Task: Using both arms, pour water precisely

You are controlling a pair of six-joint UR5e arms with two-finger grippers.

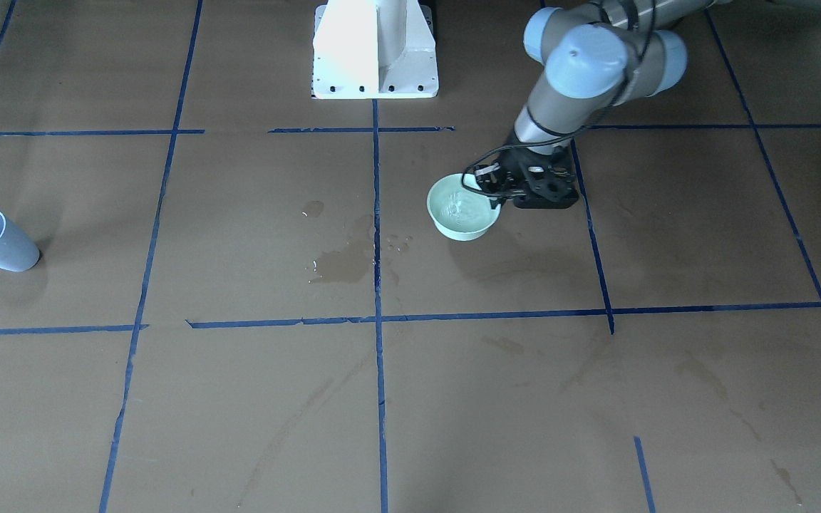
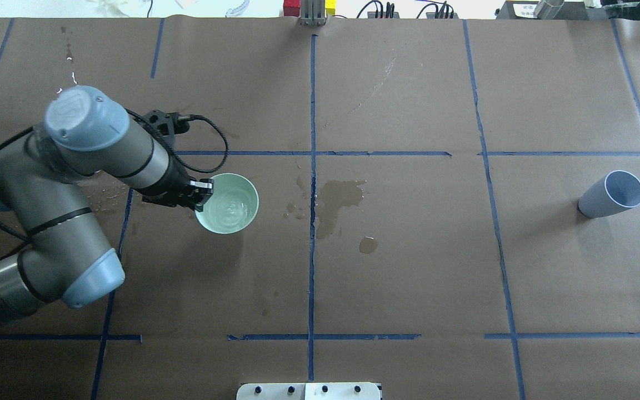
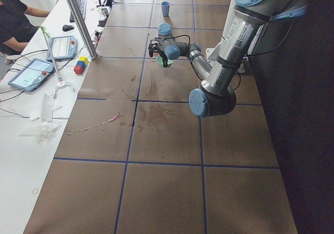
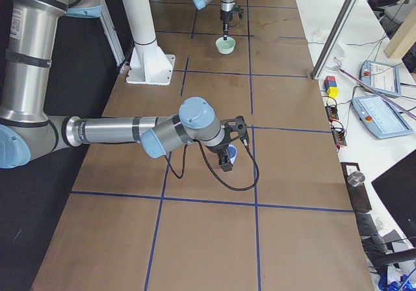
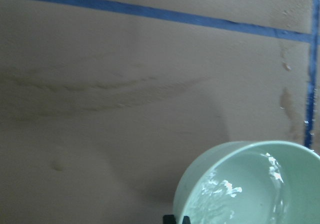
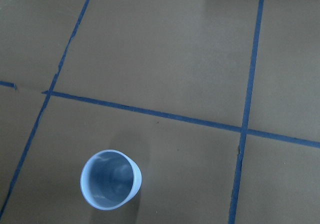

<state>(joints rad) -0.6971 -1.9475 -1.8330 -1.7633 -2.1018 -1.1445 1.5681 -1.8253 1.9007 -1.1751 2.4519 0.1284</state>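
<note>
A pale green bowl (image 1: 462, 228) holds a little clear water (image 1: 460, 207) with glints, also seen in the overhead view (image 2: 232, 206) and the left wrist view (image 5: 225, 199). My left gripper (image 1: 497, 189) is shut on the bowl's rim on the side nearest the arm, and the bowl is upright and level. A light blue cup (image 2: 611, 194) stands far off at the table's right end, and looks empty in the right wrist view (image 6: 110, 180). My right gripper (image 4: 227, 158) hangs above the cup and apart from it. I cannot tell whether it is open or shut.
Darker wet stains (image 2: 338, 197) with droplets lie by the centre tape line, between bowl and cup. The white pedestal (image 1: 375, 50) stands at the robot's side. A side bench with tablets (image 3: 31, 72) and a seated operator (image 3: 13, 20) runs along the far table edge.
</note>
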